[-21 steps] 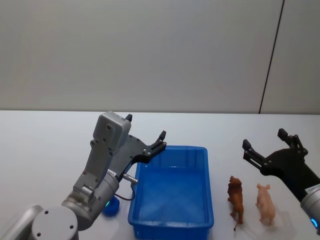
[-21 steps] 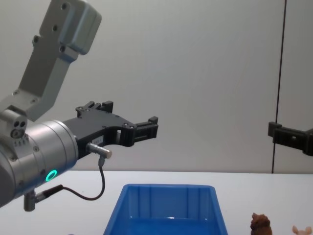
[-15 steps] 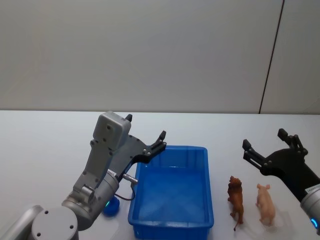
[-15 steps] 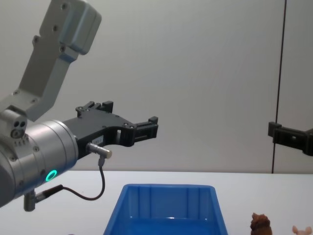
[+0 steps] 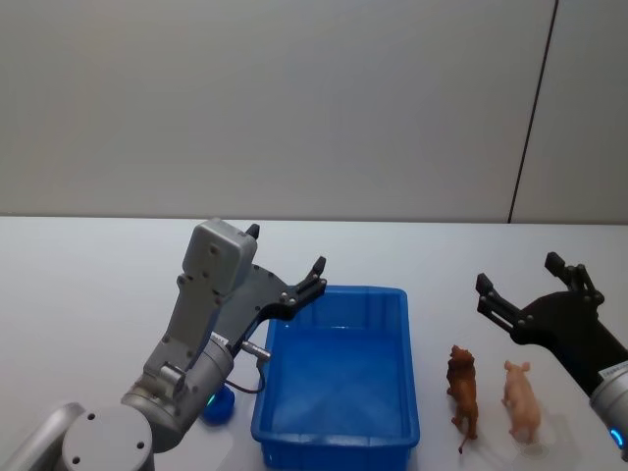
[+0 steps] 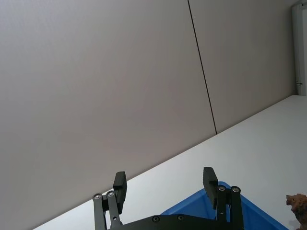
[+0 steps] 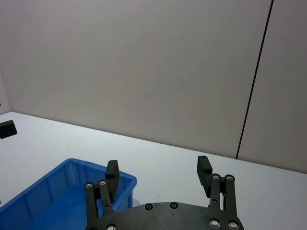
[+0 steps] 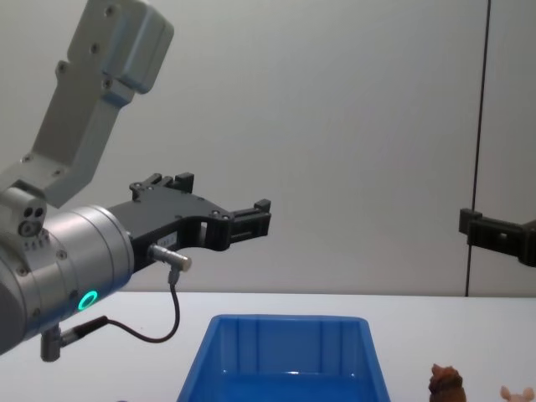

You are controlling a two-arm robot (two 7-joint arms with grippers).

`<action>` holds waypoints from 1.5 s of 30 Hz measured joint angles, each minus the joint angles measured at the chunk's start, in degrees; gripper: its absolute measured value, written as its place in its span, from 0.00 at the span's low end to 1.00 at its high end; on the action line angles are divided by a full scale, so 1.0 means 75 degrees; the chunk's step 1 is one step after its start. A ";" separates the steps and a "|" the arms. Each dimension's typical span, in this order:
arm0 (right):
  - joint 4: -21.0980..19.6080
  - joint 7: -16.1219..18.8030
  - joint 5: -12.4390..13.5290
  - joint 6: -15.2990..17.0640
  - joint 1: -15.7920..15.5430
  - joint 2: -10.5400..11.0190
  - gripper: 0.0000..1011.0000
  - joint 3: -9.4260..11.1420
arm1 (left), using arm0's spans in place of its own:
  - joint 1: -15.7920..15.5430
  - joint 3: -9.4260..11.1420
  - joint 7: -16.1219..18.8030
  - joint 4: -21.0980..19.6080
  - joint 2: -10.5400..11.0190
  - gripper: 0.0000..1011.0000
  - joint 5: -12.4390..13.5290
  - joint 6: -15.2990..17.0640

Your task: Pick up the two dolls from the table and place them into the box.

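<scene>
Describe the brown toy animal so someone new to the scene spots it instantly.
Find the blue bin in the middle of the white table. Right of it stand two small toy animals side by side. The brown figure is the one nearer the bin, dark and shaggy, while the pink figure beyond it is pale and smooth.

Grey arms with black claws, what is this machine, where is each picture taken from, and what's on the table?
It is a two-armed robot. One picture looks down from its head, one across from its chest, two from its wrists. The left gripper hangs above the far left corner of the blue bin; the right gripper hangs above the white table, just beyond a brown toy lion and a pink toy pig, standing right of the bin. Both pairs of jaws are open, holding nothing. The bin looks empty.
</scene>
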 joint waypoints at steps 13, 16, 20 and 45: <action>0.0000 0.0000 0.0000 0.0000 0.0000 0.0000 0.99 0.0000 | 0.0000 0.0000 0.0000 0.0000 0.0000 0.99 0.0000 0.0000; 0.0000 0.0000 0.0000 0.0000 0.0000 0.0000 0.99 0.0000 | 0.0000 0.0000 0.0000 0.0000 0.0000 0.99 0.0000 0.0000; 0.0001 0.0000 0.0000 0.0000 0.0007 -0.0006 0.99 0.0003 | 0.0000 0.0000 0.0000 0.0000 0.0000 0.99 0.0000 0.0000; 0.0375 -0.0651 -0.0161 0.0870 0.0110 -0.0182 0.99 0.0047 | 0.0000 -0.0001 0.0000 0.0000 0.0000 0.99 0.0000 0.0000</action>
